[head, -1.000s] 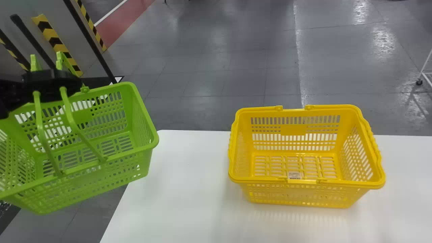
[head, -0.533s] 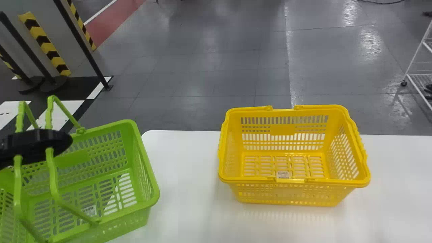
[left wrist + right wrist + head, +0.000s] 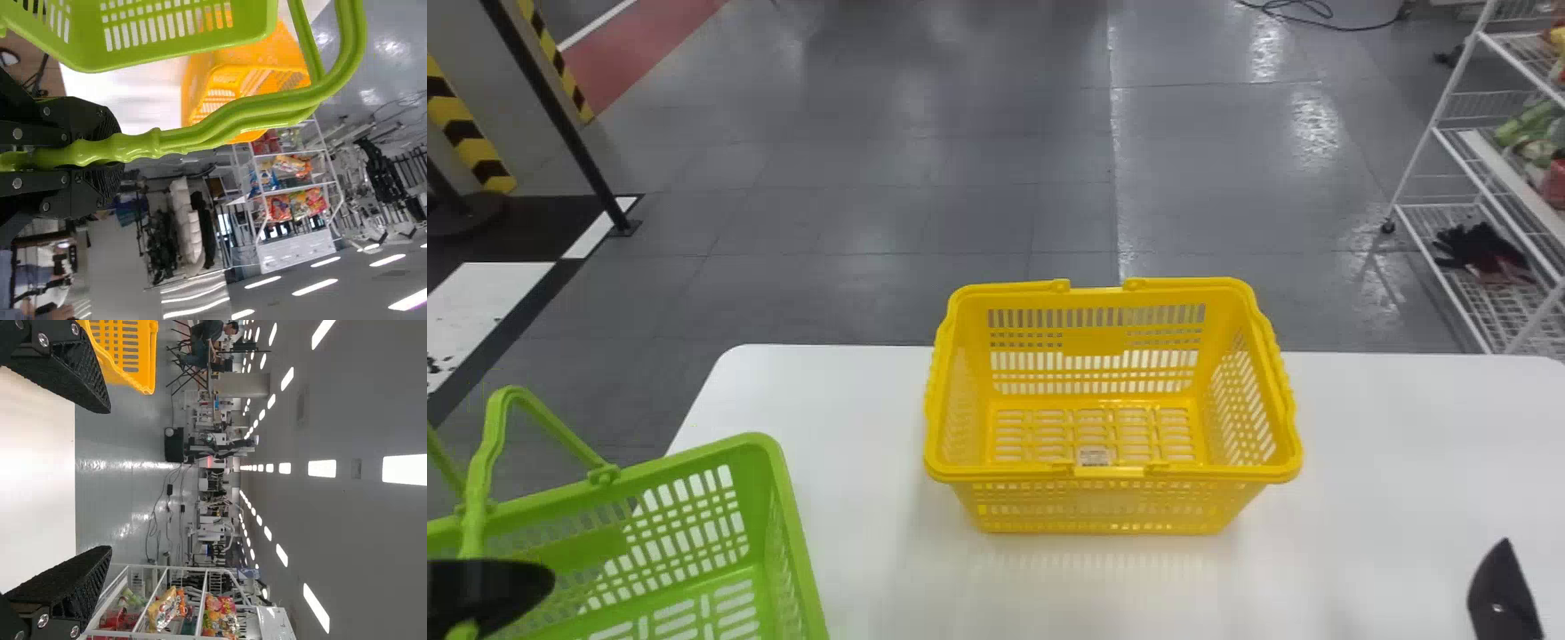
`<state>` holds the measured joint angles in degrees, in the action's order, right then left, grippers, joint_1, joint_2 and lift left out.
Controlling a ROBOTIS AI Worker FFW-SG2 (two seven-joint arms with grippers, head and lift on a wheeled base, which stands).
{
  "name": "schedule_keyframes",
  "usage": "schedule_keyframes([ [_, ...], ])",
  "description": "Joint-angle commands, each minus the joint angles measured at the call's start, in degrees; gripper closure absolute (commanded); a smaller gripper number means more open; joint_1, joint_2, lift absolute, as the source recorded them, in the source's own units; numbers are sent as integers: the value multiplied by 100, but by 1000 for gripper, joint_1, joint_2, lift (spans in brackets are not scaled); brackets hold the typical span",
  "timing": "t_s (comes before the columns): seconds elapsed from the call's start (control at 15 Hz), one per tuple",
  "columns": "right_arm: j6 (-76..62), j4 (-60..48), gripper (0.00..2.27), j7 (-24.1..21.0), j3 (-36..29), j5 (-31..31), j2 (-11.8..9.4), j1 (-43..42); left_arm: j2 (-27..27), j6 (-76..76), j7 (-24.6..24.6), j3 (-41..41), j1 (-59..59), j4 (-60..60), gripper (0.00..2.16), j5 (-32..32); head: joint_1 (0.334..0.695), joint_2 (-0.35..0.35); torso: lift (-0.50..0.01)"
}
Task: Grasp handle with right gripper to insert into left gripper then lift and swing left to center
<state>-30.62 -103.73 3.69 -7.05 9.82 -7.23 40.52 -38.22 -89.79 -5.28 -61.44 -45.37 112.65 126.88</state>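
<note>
At the lower left of the head view, my left gripper (image 3: 485, 591) holds the green basket (image 3: 769, 480) by its raised handle (image 3: 482, 480), beside the white table's left end. In the left wrist view my left gripper (image 3: 112, 150) is shut on the green handle (image 3: 200, 133), its two bars close together. A yellow basket (image 3: 1107, 520) stands upright on the table, handles folded down on its rim. My right gripper (image 3: 1504, 594) is at the lower right of the head view, apart from both baskets; in the right wrist view my right gripper (image 3: 108, 480) is open with nothing between its fingers.
The white table (image 3: 1396, 462) runs under the yellow basket and on to the right. A white wire shelf (image 3: 1463, 191) with goods stands behind at the right. Black posts (image 3: 560, 120) stand on the floor at the far left.
The head view has turned right, so the yellow basket and background sit farther left. The green basket and left gripper have sunk toward the lower left corner. My right gripper has come into the head view.
</note>
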Motion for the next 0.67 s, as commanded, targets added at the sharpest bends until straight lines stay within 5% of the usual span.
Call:
schedule_keyframes([
  [0.0, -1, 10, 60, 62, -60, 55, -7, 0, 368, -24, 53, 115, -226, 723, 1976, 118, 695, 47, -93],
  [0.6, -71, -7, 60, 246, -209, 151, -59, -26, 1168, -24, 440, 1284, -59, 2217, 1976, 258, 695, -297, -93],
])
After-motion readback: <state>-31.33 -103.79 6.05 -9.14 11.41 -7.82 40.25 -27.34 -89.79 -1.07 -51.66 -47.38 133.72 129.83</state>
